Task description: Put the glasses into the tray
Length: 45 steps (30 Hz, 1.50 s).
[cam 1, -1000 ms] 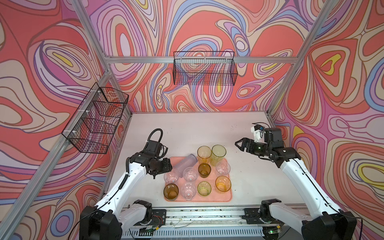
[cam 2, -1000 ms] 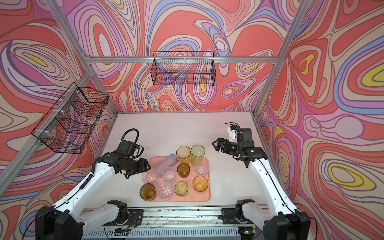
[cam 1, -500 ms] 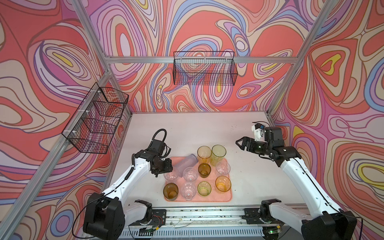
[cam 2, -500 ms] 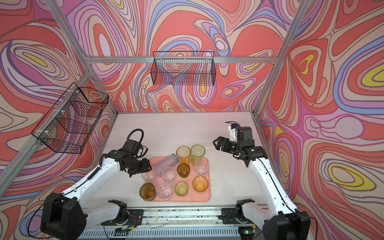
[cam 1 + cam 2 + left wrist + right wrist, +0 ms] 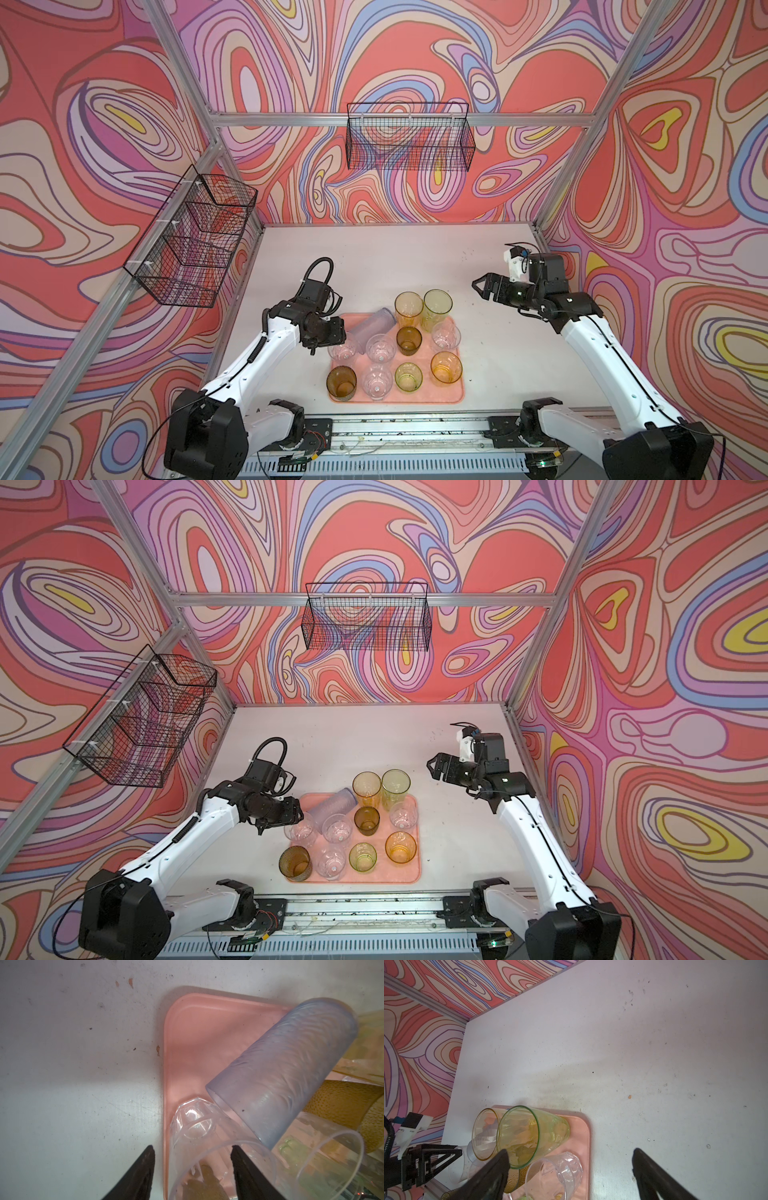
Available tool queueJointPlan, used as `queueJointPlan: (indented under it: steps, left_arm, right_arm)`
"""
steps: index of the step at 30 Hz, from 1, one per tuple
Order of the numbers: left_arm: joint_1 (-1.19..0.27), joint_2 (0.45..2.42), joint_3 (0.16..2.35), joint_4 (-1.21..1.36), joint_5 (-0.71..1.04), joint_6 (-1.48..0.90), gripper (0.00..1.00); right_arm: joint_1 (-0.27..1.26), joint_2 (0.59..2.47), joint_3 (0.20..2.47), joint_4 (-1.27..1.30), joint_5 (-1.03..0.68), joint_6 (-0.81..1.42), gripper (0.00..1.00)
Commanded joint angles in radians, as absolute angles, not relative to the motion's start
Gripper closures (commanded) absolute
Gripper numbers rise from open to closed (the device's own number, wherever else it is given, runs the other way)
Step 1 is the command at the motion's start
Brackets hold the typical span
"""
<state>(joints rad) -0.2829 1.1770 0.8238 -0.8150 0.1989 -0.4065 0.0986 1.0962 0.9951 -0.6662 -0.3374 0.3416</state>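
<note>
All eleven glasses (image 5: 446,368) are inside the tray (image 5: 451,395) at the tabletop's (image 5: 374,257) front edge. The pale blue tumbler (image 5: 371,326) lies on its side and probably needs righting. The left gripper (image 5: 192,1148), jaws spread, straddles the wall of a clear tumbler (image 5: 193,1124) without pinching it. The right gripper (image 5: 571,1150) hovers spread wide and empty.
</note>
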Motion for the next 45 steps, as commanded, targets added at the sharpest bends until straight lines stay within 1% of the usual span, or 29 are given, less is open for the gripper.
queueJointPlan:
  steps: [1, 3, 5, 6, 7, 8, 9, 13, 23, 27, 33, 45]
  left_arm:
    - [-0.286, 1.172, 0.882, -0.863, 0.147, -0.391, 0.28]
    - [-0.286, 1.194, 0.926, -0.883, 0.134, -0.373, 0.23]
    - [-0.286, 1.226, 0.978, -0.902, 0.129, -0.342, 0.16]
    - [-0.286, 1.242, 1.001, -0.911, 0.143, -0.325, 0.14]
    - [-0.286, 1.261, 1.034, -0.925, 0.163, -0.307, 0.10]
    - [-0.289, 1.278, 1.062, -0.937, 0.178, -0.295, 0.03]
    - [-0.292, 1.286, 1.080, -0.942, 0.189, -0.282, 0.00]
    - [-0.325, 1.299, 1.116, -0.938, 0.199, -0.267, 0.00]
    - [-0.479, 1.396, 1.138, -0.905, 0.126, -0.277, 0.00]
    - [-0.496, 1.438, 1.143, -0.892, 0.109, -0.278, 0.00]
    - [-0.539, 1.484, 1.161, -0.891, 0.039, -0.262, 0.00]
    - [-0.558, 1.517, 1.124, -0.835, 0.024, -0.260, 0.01]
  right_arm:
    - [0.095, 1.099, 1.002, -0.679, -0.334, 0.340, 0.05]
    - [0.095, 1.098, 0.997, -0.674, -0.339, 0.345, 0.05]
    - [0.096, 1.103, 0.995, -0.666, -0.351, 0.346, 0.05]
    - [0.096, 1.106, 0.995, -0.664, -0.357, 0.347, 0.05]
    - [0.095, 1.110, 0.994, -0.663, -0.361, 0.345, 0.05]
    - [0.096, 1.114, 0.996, -0.663, -0.363, 0.345, 0.05]
    - [0.096, 1.114, 0.996, -0.663, -0.365, 0.345, 0.05]
    - [0.096, 1.099, 0.991, -0.663, -0.364, 0.342, 0.05]
    - [0.096, 1.081, 0.959, -0.662, -0.365, 0.337, 0.05]
    - [0.095, 1.075, 0.953, -0.652, -0.368, 0.341, 0.05]
    - [0.096, 1.075, 0.943, -0.647, -0.376, 0.347, 0.05]
    - [0.096, 1.084, 0.943, -0.650, -0.368, 0.346, 0.05]
